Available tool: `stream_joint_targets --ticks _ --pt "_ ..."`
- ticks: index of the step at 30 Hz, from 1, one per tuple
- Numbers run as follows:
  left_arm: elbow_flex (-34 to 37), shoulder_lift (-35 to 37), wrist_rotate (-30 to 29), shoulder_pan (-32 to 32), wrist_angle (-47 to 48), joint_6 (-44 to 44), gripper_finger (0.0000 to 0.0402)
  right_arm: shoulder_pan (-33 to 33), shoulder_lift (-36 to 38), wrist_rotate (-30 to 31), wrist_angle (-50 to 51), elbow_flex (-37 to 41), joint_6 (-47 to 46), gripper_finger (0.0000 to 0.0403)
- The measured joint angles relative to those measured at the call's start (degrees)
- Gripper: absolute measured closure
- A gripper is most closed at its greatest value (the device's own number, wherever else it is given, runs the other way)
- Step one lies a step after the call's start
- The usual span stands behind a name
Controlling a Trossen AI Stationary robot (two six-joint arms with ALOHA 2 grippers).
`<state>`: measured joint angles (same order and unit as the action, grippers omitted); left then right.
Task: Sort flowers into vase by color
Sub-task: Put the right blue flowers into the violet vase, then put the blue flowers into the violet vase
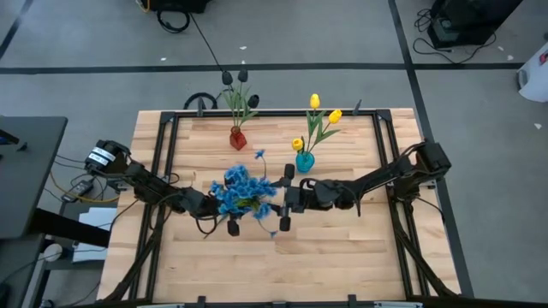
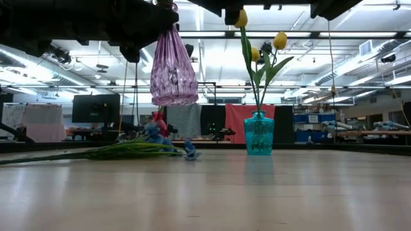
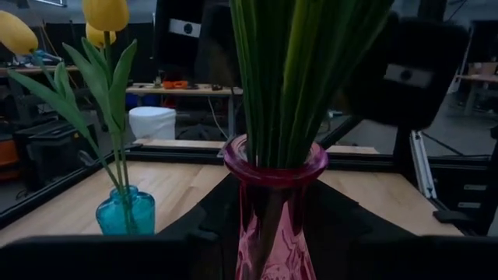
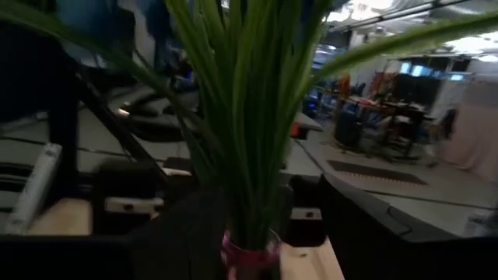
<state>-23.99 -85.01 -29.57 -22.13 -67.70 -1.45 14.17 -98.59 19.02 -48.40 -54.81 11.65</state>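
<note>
The left gripper [image 1: 208,205] held a pink vase [image 2: 173,67] clear of the bench [image 1: 342,257], clamped on its body, with the blue flowers [image 1: 244,192] standing in it and their green stems [image 3: 299,78] filling the neck. The right gripper [image 1: 289,204] hung just beside the bunch, its fingers parted around the stems rather than pinching them. One more blue flower [image 2: 154,144] lay flat on the bench near the teal vase [image 2: 258,133] that held the yellow tulips [image 1: 321,115]; the dark tulips [image 1: 235,79] stood in a red vase [image 1: 237,137] at the back. The stems looked light, thin and springy, likely to splay or slip, so a hold low on the bundle, near the rim, seemed safest. The vase looked smooth and breakable, best gripped at its wider body.
</note>
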Motion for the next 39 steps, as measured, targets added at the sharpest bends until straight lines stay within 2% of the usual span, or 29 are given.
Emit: stream_joint_targets --ticks 3,11,18,21,24,30,33,39 --pt "0.00 0.00 -0.35 0.04 1.47 0.00 0.0284 0.00 0.22 -1.87 -0.08 0.02 -1.88 0.0192" --pt "0.00 0.00 -3.17 0.07 6.24 0.21 0.0284 -0.07 0.24 -2.22 -0.56 0.00 -4.00 0.0193" --pt "0.02 -0.02 -3.55 0.11 7.15 0.45 0.0284 -1.14 0.39 -1.43 5.59 0.00 -6.74 0.0192" --pt "0.02 -0.02 -3.53 0.12 7.12 1.11 0.0284 -1.14 2.82 1.07 9.58 0.02 -5.10 0.0187" --pt "0.02 -0.02 -3.49 0.50 7.10 1.92 0.0284 -1.14 7.10 1.00 12.58 -0.15 -4.67 0.0180" --pt "0.07 -0.07 -3.41 1.79 6.28 1.94 0.0284 -0.16 13.28 0.97 24.82 -0.13 -6.83 0.0159" --pt "0.09 -0.07 -3.04 3.16 6.29 2.31 0.0284 0.87 16.46 2.80 32.64 -0.13 -9.93 0.0149" --pt "-0.38 -1.25 3.89 8.15 5.83 5.07 0.0284 3.17 23.15 7.37 50.15 -0.07 -18.93 0.0149"
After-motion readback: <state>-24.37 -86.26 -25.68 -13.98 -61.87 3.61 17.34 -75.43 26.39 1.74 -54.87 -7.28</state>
